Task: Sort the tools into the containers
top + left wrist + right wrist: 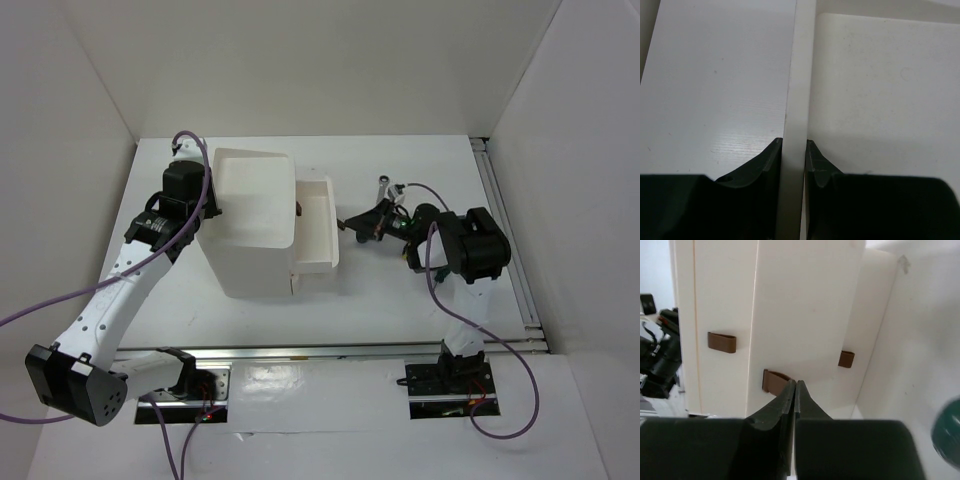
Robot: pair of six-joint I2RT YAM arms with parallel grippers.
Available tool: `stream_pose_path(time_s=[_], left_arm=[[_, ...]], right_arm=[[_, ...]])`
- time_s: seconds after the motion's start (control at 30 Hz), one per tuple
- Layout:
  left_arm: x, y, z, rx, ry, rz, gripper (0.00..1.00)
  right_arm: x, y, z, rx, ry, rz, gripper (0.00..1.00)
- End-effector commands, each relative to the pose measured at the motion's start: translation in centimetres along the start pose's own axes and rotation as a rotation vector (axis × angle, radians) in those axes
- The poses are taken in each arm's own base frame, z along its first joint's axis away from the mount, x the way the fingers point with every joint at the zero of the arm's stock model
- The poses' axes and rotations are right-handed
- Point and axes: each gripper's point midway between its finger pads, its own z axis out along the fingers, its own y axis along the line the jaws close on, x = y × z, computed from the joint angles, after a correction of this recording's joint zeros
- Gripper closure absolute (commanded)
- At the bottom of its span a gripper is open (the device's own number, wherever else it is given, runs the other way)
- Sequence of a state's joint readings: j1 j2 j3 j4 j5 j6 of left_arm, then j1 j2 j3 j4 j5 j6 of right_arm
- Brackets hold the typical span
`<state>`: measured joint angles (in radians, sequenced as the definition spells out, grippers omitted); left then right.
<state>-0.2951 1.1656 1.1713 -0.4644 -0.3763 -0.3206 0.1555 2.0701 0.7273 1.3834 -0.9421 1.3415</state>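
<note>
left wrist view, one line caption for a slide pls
Left gripper shut on the rim of the white box, a jaw on each side of the wall.

- A white table [400,300] fills the floor of the workspace; its surface is smooth and slightly glossy.
- A plain white back wall [320,60] stands upright along the far edge of the table.
- White side walls close it in, one on the left [50,150] and one on the right [580,150].
- A silver metal rail [330,352] runs along the table's near edge.
- A second metal rail [505,230] runs along the table's right edge, just beside the right wall.
- A white ledge [320,425] lies nearer than the front rail.
</note>
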Motion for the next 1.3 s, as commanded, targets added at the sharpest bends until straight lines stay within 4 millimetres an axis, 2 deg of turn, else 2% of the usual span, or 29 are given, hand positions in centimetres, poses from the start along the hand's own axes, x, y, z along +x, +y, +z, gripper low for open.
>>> stream_pose_path(time_s=[0.0, 0.03, 0.07, 0.1, 0.2, 0.27, 0.3, 0.33, 0.37, 0.4, 0.43, 0.47, 0.5, 0.53, 0.57, 0.63, 0.77, 0.87, 0.97, 1.0, 1.03, 1.2, 1.27], left_arm=[[3.7, -1.2, -0.1, 0.051, 0.142, -0.022, 0.86], [3.7, -1.2, -0.1, 0.051, 0.142, -0.022, 0.86], [3.7, -1.2, -0.1, 0.051, 0.142, -0.022, 0.86], [3.7, -1.2, -0.1, 0.051, 0.142, -0.022, 0.86], [3.7, -1.2, -0.1, 0.051, 0.142, -0.022, 0.86], [3.7, -1.2, -0.1, 0.051, 0.142, -0.022, 0.86], [3.7, -1.2, -0.1, 0.051, 0.142, -0.022, 0.86], [3.7, -1.2, -0.1, 0.051, 0.142, -0.022, 0.85], [3.7, -1.2, -0.1, 0.051, 0.142, -0.022, 0.85], [3.7, -1.2, -0.1, 0.051, 0.142, -0.022, 0.85], [3.7, -1.2, -0.1, 0.051, 0.142, -0.022, 0.85], [3.7, -1.2, -0.1, 0.051, 0.142, -0.022, 0.85], [3.7, -1.2, -0.1, 0.051, 0.142, -0.022, 0.85], [3.7, -1.2, -0.1, 0.051, 0.142, -0.022, 0.85], [3.7, -1.2, -0.1, 0.051, 0.142, -0.022, 0.85], [3.7, -1.2, -0.1, 0.051, 0.142, -0.022, 0.85], [3.7, -1.1, -0.1, 0.042, 0.139, -0.022, 0.85], [3.7, -1.1, -0.1, 0.042, 0.139, -0.031, 0.85], [3.7, -1.1, -0.1, 0.042, 0.139, -0.031, 0.85], [3.6, -1.0, -0.1, 0.033, 0.136, -0.030, 0.85], [3.6, -1.0, -0.1, 0.033, 0.136, -0.030, 0.85], [3.6, -1.0, -0.1, 0.033, 0.136, -0.030, 0.85], [3.6, -1.0, -0.1, 0.033, 0.136, -0.030, 0.85]], right_arm=[[-1.5, 6.6, -2.7, -0.254, -0.097, -0.429, 0.79], [-1.3, 6.9, -2.8, -0.260, -0.086, -0.439, 0.47], [-1.3, 6.9, -2.8, -0.260, -0.086, -0.439, 0.26], [-1.7, 7.8, -3.1, -0.270, -0.099, -0.464, 0.24], [-3.3, 7.9, -3.5, -0.208, -0.129, -0.443, 0.01], [-4.6, 7.3, -4.0, -0.142, -0.154, -0.495, 0.01], [-5.1, 5.5, -3.8, -0.044, -0.145, -0.413, 0.01], [-6.6, 6.4, -3.7, 0.007, -0.183, -0.553, 0.01], [-6.9, 5.9, -3.3, 0.073, -0.180, -0.579, 0.02], [-6.0, 2.5, -3.6, 0.246, -0.125, -0.463, 0.04], [-6.4, 2.2, -3.6, 0.334, -0.130, -0.505, 0.04], [-8.2, 3.2, -2.9, 0.429, -0.178, -0.648, 0.09], [-8.7, 2.5, -3.0, 0.525, -0.192, -0.651, 0.12], [-8.5, -0.1, -4.6, 0.715, -0.183, -0.603, 0.14], [-9.1, -0.1, -4.3, 0.777, -0.193, -0.600, 0.14], [-8.5, -2.5, -5.0, 0.935, -0.151, -0.562, 0.14], [-7.0, -4.3, -4.5, 1.068, -0.098, -0.598, 0.17], [-6.6, -5.1, -3.6, 1.108, -0.076, -0.612, 0.26], [-6.3, -6.5, -3.5, 1.156, -0.037, -0.608, 0.27], [-5.9, -7.1, -2.9, 1.158, -0.017, -0.609, 0.27], [-5.7, -7.9, -3.3, 1.187, -0.004, -0.599, 0.27], [-4.2, -9.1, -2.2, 1.201, 0.048, -0.625, 0.35], [-4.3, -9.4, -2.0, 1.203, 0.051, -0.624, 0.36]])
